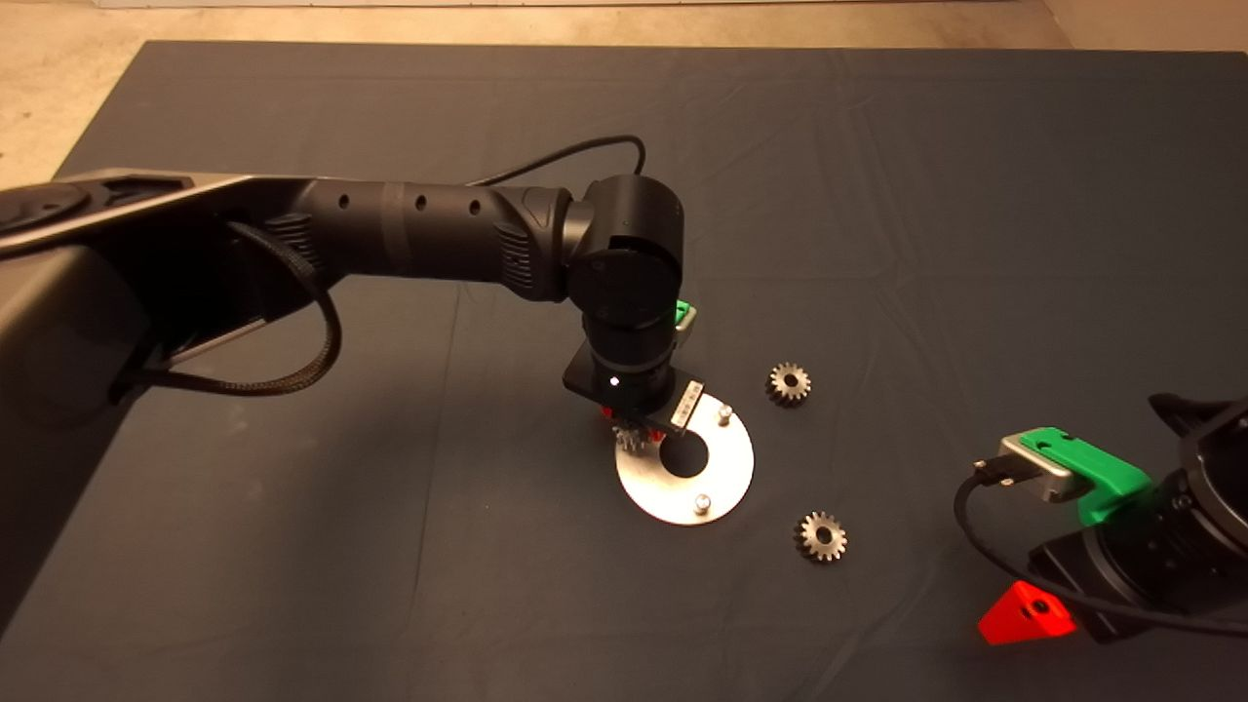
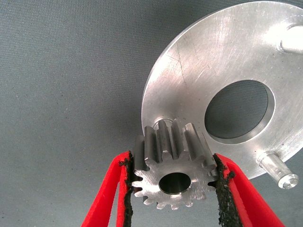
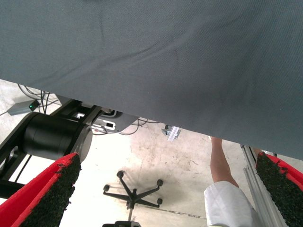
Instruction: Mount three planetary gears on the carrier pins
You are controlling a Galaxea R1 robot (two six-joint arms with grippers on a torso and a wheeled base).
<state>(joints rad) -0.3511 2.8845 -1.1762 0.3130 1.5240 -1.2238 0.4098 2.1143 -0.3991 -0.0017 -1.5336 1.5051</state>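
Left wrist view gives you the grip: the left gripper (image 2: 174,182) has its two red fingers (image 2: 106,194) closed onto one planetary gear (image 2: 173,165), black pads pressed against the teeth on opposite sides, bore facing the camera. That gear sits at the rim of the round carrier disc (image 2: 199,71), overlapping its edge; you can't tell whether it touches the plate. Two carrier pins (image 2: 279,171) show on the disc past the big centre hole. From the head view, your left arm reaches in over the disc's left edge, and its wrist hides the third pin. Two more gears lie loose on the mat (image 1: 877,195), right of the disc: one (image 1: 788,383) up near the far pin, one (image 1: 820,536) lower down. The right gripper (image 3: 161,198) is parked at the lower right edge, fingers spread wide, holding nothing.
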